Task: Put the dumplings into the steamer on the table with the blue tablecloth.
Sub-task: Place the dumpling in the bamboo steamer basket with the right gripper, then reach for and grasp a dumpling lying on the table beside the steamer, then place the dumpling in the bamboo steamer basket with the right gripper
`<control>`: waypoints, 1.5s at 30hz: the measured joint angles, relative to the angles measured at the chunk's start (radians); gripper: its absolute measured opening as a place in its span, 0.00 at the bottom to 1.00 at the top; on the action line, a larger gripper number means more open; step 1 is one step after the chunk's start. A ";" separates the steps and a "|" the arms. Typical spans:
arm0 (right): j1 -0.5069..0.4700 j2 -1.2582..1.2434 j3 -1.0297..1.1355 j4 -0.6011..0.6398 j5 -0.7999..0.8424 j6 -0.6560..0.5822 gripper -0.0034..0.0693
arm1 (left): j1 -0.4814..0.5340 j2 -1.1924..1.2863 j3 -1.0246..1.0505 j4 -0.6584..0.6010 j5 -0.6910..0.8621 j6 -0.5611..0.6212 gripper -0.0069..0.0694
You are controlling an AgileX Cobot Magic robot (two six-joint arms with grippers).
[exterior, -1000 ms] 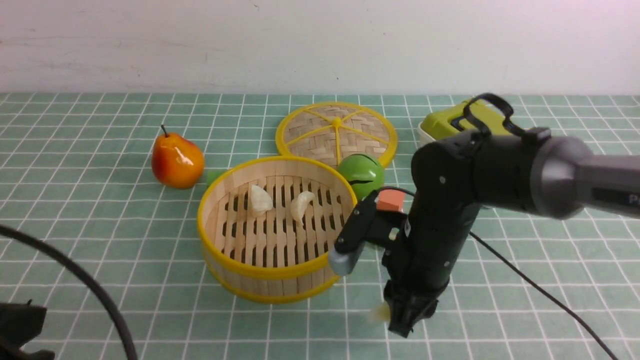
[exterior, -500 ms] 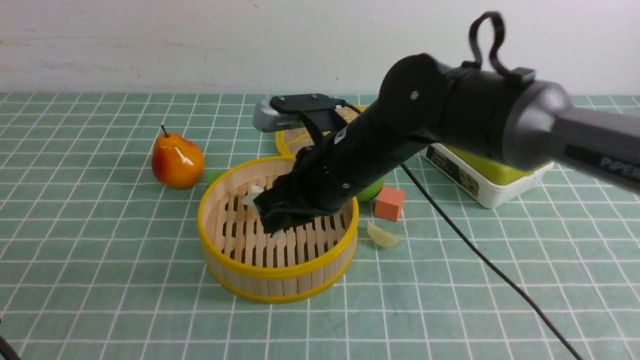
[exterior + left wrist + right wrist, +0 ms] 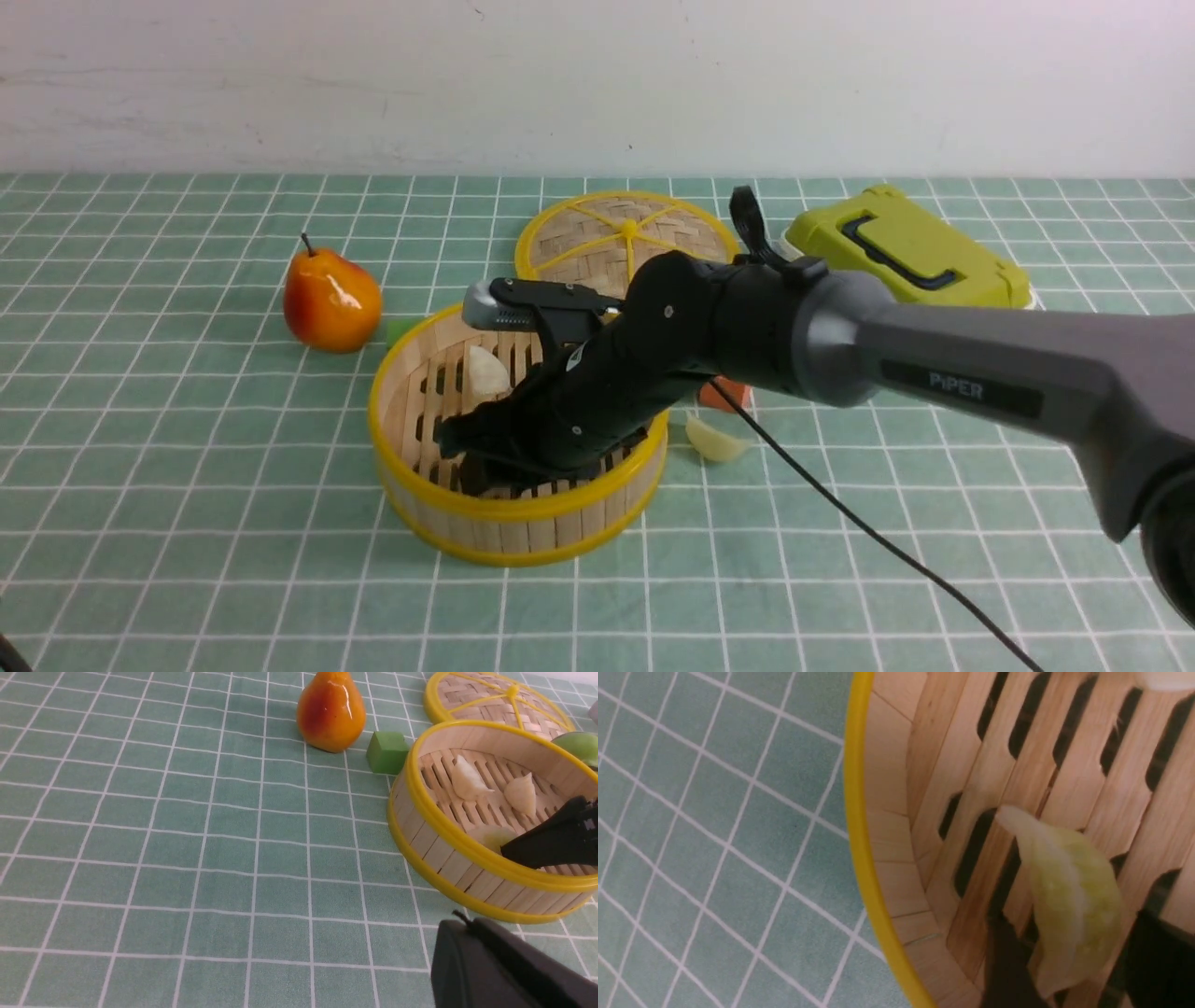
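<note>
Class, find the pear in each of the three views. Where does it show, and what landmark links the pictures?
Front view: pear standing left of the steamer.
Left wrist view: pear beside the green block, apart from the steamer.
Right wrist view: not in it.
Shared landmark: the steamer's yellow rim, seen in all three.

four dumplings [image 3: 467,781], one steamer [image 3: 509,510], one pear [image 3: 331,299]

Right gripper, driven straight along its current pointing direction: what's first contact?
Likely the yellowish dumpling sitting between the fingers of the right gripper. Just behind it is the slatted floor of the steamer. Depth is hard to judge.
</note>
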 joint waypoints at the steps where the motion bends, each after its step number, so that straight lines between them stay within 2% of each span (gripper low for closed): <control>1: -0.002 -0.014 -0.001 0.002 0.010 0.000 0.61 | 0.000 0.000 0.000 0.000 0.002 0.000 0.07; 5: -0.025 -0.084 -0.029 -0.020 0.095 -0.017 0.68 | 0.000 0.000 0.000 0.000 0.012 0.000 0.07; 9: -0.093 -0.202 -0.073 -0.176 0.264 -0.136 0.69 | 0.000 0.000 0.000 0.000 0.006 0.000 0.08; 13: -0.180 -0.250 -0.077 -0.395 0.393 -0.278 0.65 | 0.000 0.000 0.000 0.000 -0.050 -0.001 0.08; 18: -0.234 -0.151 -0.043 -0.462 0.408 -0.397 0.61 | 0.000 0.000 0.000 0.000 -0.079 -0.008 0.09; 23: -0.237 -0.043 -0.036 -0.469 0.280 -0.488 0.60 | 0.000 0.000 0.000 0.000 -0.070 -0.009 0.09; 30: -0.237 0.029 -0.036 -0.478 0.158 -0.478 0.60 | 0.000 0.000 0.000 0.004 -0.036 -0.009 0.09; 34: -0.237 0.041 -0.041 -0.482 0.174 -0.403 0.46 | 0.000 0.000 0.000 0.011 -0.040 -0.009 0.10; 37: -0.237 0.041 -0.060 -0.483 0.250 -0.360 0.44 | 0.000 0.000 0.000 0.012 -0.059 -0.010 0.10; 41: -0.237 0.022 -0.118 -0.476 0.458 -0.313 0.44 | 0.000 0.000 0.000 0.015 -0.061 -0.010 0.10; 43: -0.237 -0.011 -0.176 -0.433 0.567 -0.302 0.44 | 0.000 0.000 0.000 0.015 -0.061 -0.010 0.10; 45: -0.237 -0.029 -0.206 -0.401 0.600 -0.301 0.44 | 0.000 0.000 0.000 0.015 -0.061 -0.010 0.11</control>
